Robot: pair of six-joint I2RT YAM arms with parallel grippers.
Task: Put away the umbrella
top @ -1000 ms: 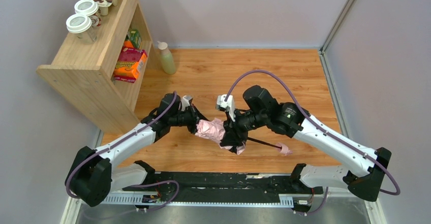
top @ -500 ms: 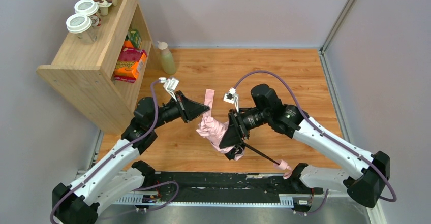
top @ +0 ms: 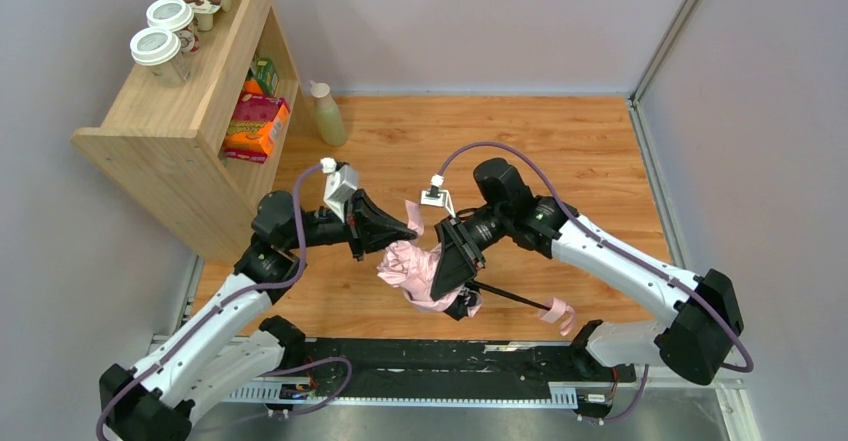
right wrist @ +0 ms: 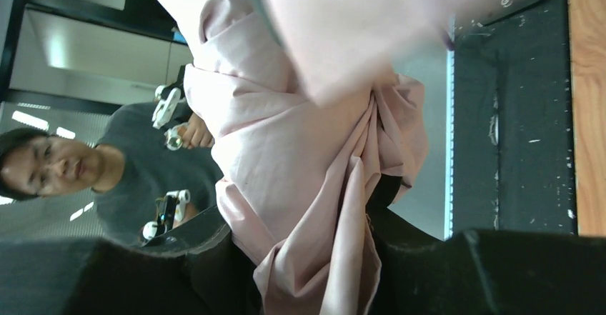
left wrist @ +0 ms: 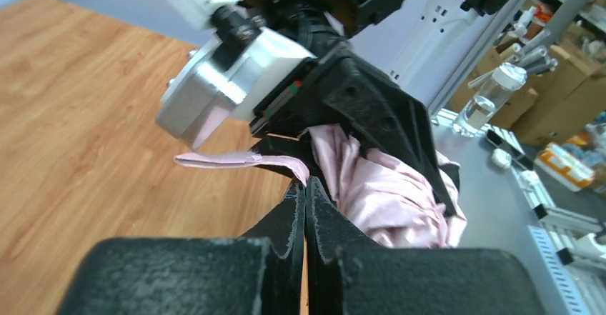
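The umbrella's crumpled pale pink canopy [top: 412,269] hangs bunched between the two grippers above the wooden floor. My right gripper [top: 452,273] is clamped round the canopy, and pink fabric [right wrist: 314,186] fills the space between its jaws. The thin black shaft [top: 512,297] runs down and right from there to the small pink handle [top: 560,313]. My left gripper [top: 405,229] is shut, its fingertips [left wrist: 306,184] pinching a narrow pink strap [left wrist: 236,159] that comes off the canopy [left wrist: 389,190].
A wooden shelf unit [top: 180,126] stands at the left with lidded cups [top: 160,49] on top and boxes inside. A pale bottle [top: 327,114] stands on the floor beside it. Grey walls close in at the back and right. A black rail [top: 420,361] runs along the near edge.
Both arms have lifted the umbrella off the floor. The left gripper pulled the strap up and away, then came back nearer the canopy. The handle end has swung slightly.
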